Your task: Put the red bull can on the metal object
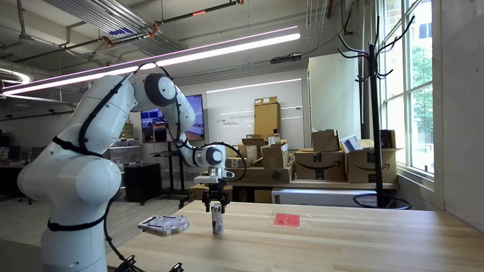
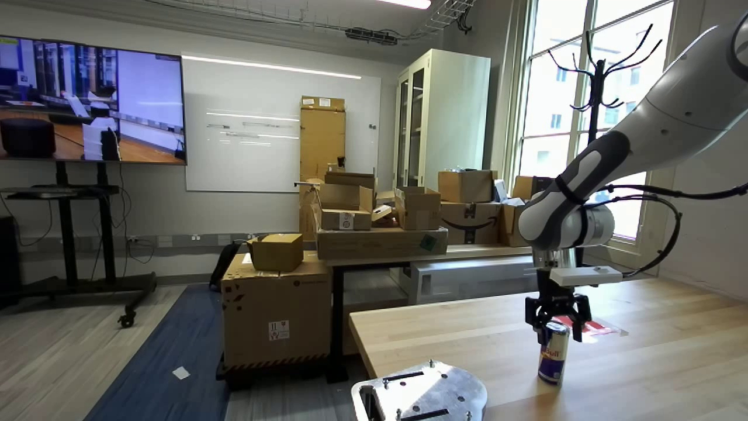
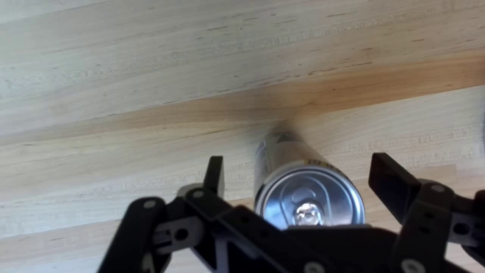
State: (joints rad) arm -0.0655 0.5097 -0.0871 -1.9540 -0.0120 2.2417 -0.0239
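The slim silver and blue red bull can [image 1: 217, 223] stands upright on the wooden table in both exterior views; its red lettering shows in an exterior view [image 2: 552, 361]. In the wrist view I see its shiny lid and pull tab [image 3: 312, 199]. My gripper [image 1: 216, 210] points straight down over the can. Its fingers [image 3: 299, 172] are open, one on each side of the can's top, with a gap on both sides. The metal object [image 1: 164, 224], a flat silvery plate with slots and holes, lies near the table edge in both exterior views [image 2: 429, 390]. It is out of the wrist view.
A flat red item [image 1: 286, 220] lies on the table beyond the can, also visible in an exterior view [image 2: 596, 328]. Cardboard boxes [image 1: 319, 164] are stacked on a bench behind the table. A black coat stand [image 1: 374, 124] stands by the window.
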